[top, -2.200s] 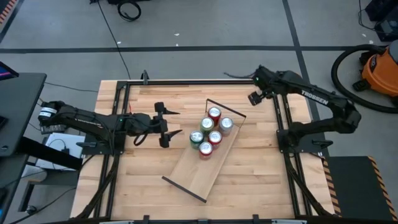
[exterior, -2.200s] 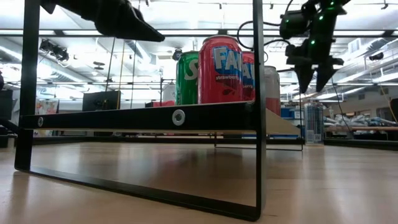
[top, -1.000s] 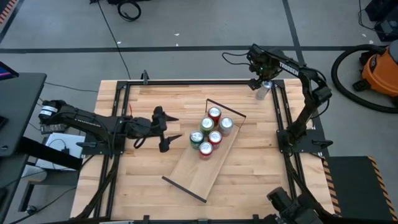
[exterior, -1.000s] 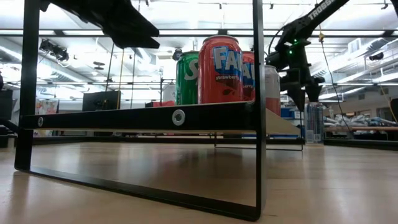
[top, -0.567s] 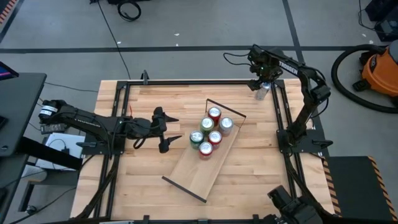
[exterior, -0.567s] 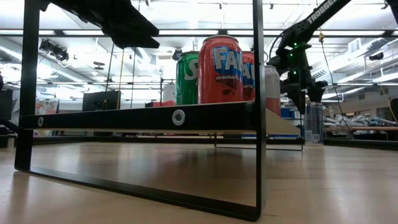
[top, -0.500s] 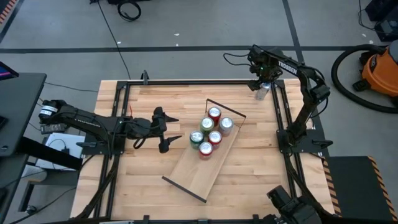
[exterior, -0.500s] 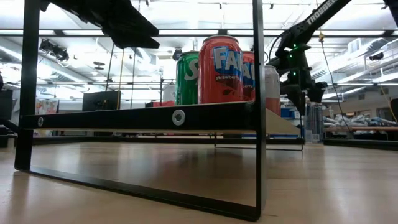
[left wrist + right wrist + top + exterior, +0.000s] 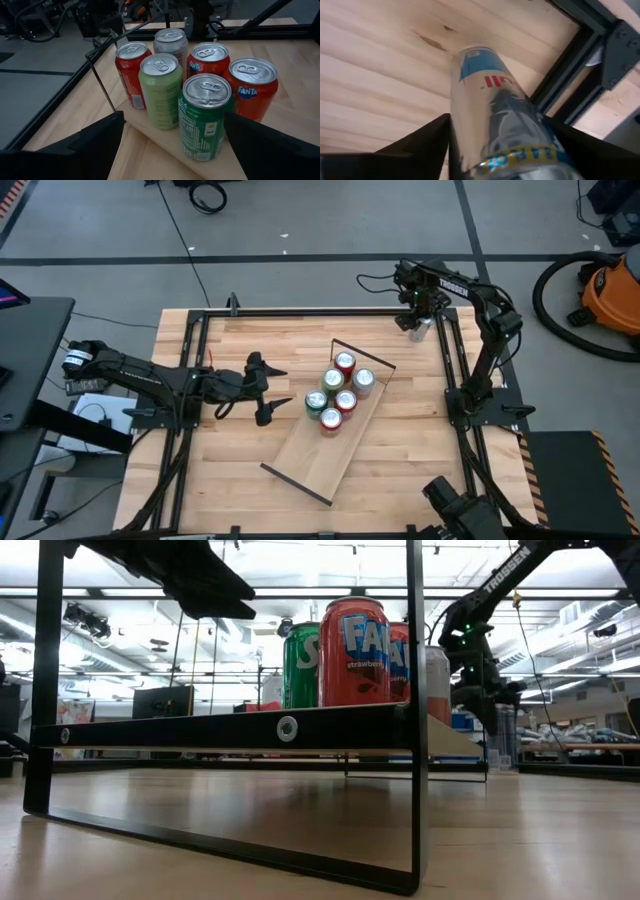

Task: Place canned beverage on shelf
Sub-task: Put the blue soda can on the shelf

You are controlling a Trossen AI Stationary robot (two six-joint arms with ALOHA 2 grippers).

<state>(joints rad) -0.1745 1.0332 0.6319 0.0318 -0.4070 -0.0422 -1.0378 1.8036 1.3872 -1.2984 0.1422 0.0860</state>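
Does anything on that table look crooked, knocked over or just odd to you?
The shelf lies diagonally across the tabletop rather than square to its edges. Six cans stand upright, bunched at one end, the other end bare. One silver can stands apart in the far right corner, under the right gripper. Nothing looks spilled or dented.

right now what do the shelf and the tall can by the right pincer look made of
Shelf: pale wood board, matte, grain showing, with thin black wire ends that look like painted metal. Tall can between the right pincer's fingers: looks like thin metal, glossy silver-blue, mirror-like reflections on its side.
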